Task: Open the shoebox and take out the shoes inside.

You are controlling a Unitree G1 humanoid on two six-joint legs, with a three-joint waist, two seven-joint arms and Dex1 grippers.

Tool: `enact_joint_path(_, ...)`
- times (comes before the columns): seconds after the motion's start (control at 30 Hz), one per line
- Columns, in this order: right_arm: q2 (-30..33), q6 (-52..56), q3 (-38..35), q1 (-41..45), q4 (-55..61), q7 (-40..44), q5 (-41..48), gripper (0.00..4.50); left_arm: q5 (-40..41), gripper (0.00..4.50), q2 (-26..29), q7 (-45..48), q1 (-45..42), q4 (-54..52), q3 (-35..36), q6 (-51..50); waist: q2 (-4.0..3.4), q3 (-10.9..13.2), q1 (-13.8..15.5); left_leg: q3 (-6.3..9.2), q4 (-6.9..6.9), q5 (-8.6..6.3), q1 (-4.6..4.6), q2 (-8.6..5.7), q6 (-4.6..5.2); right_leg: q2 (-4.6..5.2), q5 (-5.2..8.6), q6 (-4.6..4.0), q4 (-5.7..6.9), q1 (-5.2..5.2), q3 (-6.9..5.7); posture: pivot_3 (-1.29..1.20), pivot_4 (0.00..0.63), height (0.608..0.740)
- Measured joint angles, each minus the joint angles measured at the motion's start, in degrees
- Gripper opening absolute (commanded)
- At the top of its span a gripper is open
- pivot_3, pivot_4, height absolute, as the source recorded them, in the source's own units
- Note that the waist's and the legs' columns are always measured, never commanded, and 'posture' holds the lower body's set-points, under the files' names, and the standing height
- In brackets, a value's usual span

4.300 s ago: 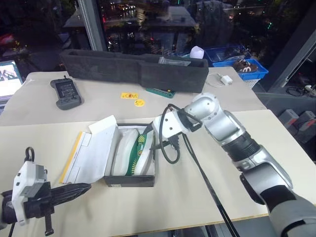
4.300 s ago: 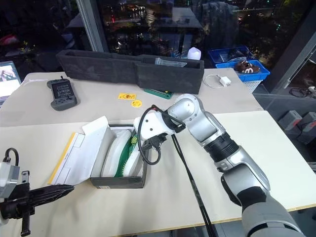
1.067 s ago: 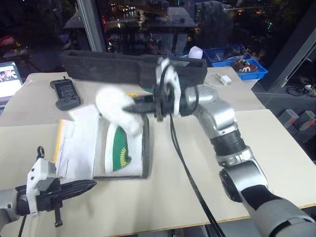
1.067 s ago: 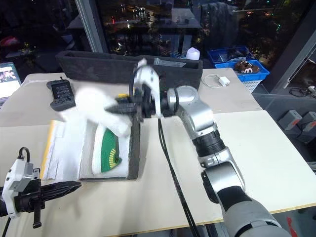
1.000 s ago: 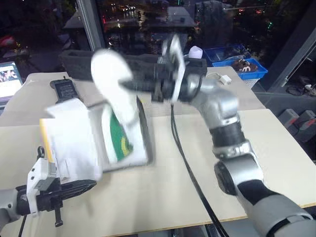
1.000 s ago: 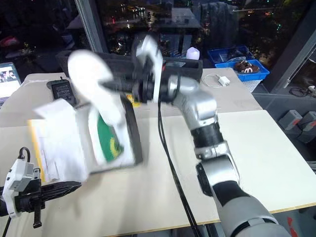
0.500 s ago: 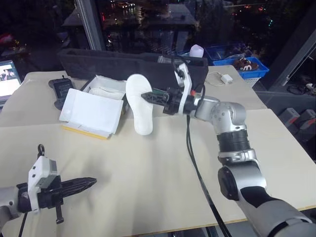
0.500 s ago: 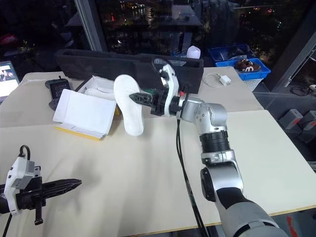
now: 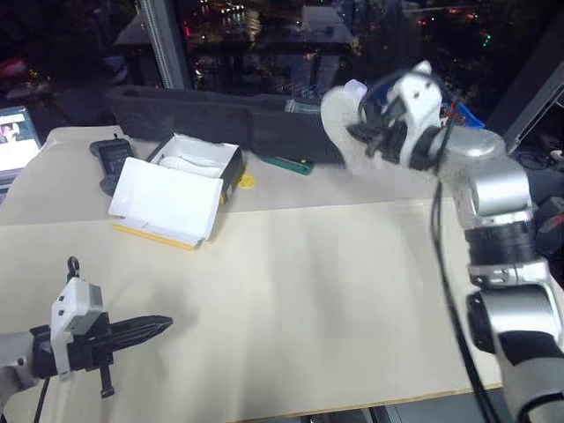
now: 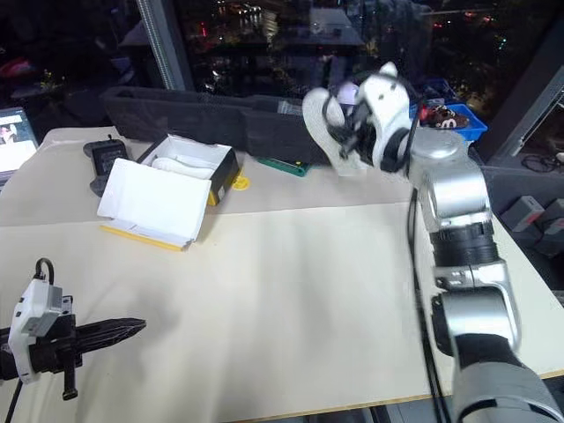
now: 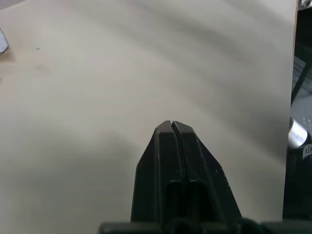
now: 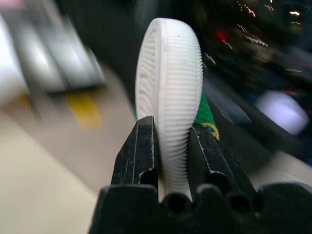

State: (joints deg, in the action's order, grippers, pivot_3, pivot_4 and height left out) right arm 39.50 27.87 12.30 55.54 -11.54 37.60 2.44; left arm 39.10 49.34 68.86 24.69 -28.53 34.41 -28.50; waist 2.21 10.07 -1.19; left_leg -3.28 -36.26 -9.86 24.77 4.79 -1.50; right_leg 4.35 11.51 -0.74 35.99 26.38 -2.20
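Right wrist view shows you the right pincer [image 12: 171, 146] pinching one shoe [image 12: 170, 92] by its white ribbed sole, held in the air. From the head views, you see this shoe well to the right of the shoebox [image 9: 181, 185], in front of the long dark foam tray [image 9: 220, 119]. The shoebox stands open on the table [image 9: 291, 291], its lid folded toward you. Your left pincer [image 11: 170, 127] is pressed together, low over the table, well in front of the shoebox.
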Motion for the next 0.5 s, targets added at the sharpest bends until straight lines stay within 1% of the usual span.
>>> enact_joint_path(0.1,3.4,-2.9,8.3,-5.1,1.4,-0.6,-10.6,0.41,0.0,0.0,0.0,-0.3,0.0,-0.1,-0.2,0.0,-0.02,0.0,-0.2,-0.02,0.02,0.0,-0.03,0.0,0.01,-0.02,0.0,-0.01,0.08,0.06,0.05,0.0,0.15,0.732)
enact_joint_path(0.2,3.3,-3.9,13.5,-9.0,2.8,-1.5,-17.9,0.41,0.1,0.0,0.0,-0.4,0.0,-0.3,-0.6,-0.1,-0.02,0.0,-0.4,-0.02,-0.01,0.01,-0.03,0.0,0.01,-0.05,-0.01,0.0,0.15,0.09,0.08,0.0,0.15,0.732)
enact_joint_path(0.3,0.9,-3.9,15.9,-12.6,3.3,-3.8,-23.0,0.41,0.2,0.0,0.0,-0.7,0.0,-0.3,-0.7,-0.2,-0.01,0.0,-0.3,-0.01,-0.08,0.01,-0.07,-0.01,0.0,-0.03,0.01,-0.02,0.14,0.02,0.08,0.0,0.15,0.732)
enact_joint_path(0.37,-1.0,-3.8,15.1,-14.2,3.6,-5.3,-24.3,0.41,0.5,0.0,0.0,-0.7,-0.3,-0.3,-0.8,-0.2,0.09,-0.1,-0.6,-0.02,-0.2,0.0,-0.2,0.01,-0.01,-0.03,0.01,-0.03,0.14,-0.14,0.09,0.0,0.15,0.732)
enact_joint_path(0.4,-1.8,-3.8,14.3,-15.1,3.6,-5.5,-24.2,1.42,0.5,0.0,0.0,-0.7,-0.3,-0.4,-0.8,-0.2,0.19,-0.1,-0.6,-0.02,-0.24,0.0,-0.24,0.02,-0.01,-0.03,0.0,-0.02,0.13,-0.18,0.09,0.0,0.15,0.732)
enact_joint_path(0.43,-2.8,-3.5,13.3,-15.9,3.7,-5.7,-24.0,1.59,0.5,0.0,0.0,-0.7,-0.3,-0.4,-0.9,-0.2,0.24,-0.2,-0.7,-0.01,-0.27,0.0,-0.27,0.03,-0.01,-0.03,0.0,-0.01,0.14,-0.21,0.09,0.0,0.15,0.732)
enact_joint_path(0.47,-4.0,-2.9,11.8,-17.0,4.3,-5.6,-23.5,2.01,0.5,0.0,0.0,-0.7,-0.3,-0.4,-0.9,-0.3,0.26,-0.2,-0.8,-0.01,-0.33,-0.05,-0.31,0.03,-0.08,-0.01,-0.01,0.0,0.15,-0.25,0.09,0.0,0.15,0.732)
enact_joint_path(0.5,-4.7,-2.2,11.4,-17.9,4.7,-5.2,-22.9,2.24,0.5,0.0,0.0,-0.8,-0.5,-0.4,-0.9,-0.3,0.26,-0.2,-0.8,-0.01,-0.33,-0.25,-0.32,0.02,-0.41,0.01,-0.01,0.01,0.15,-0.24,0.09,0.0,0.15,0.732)
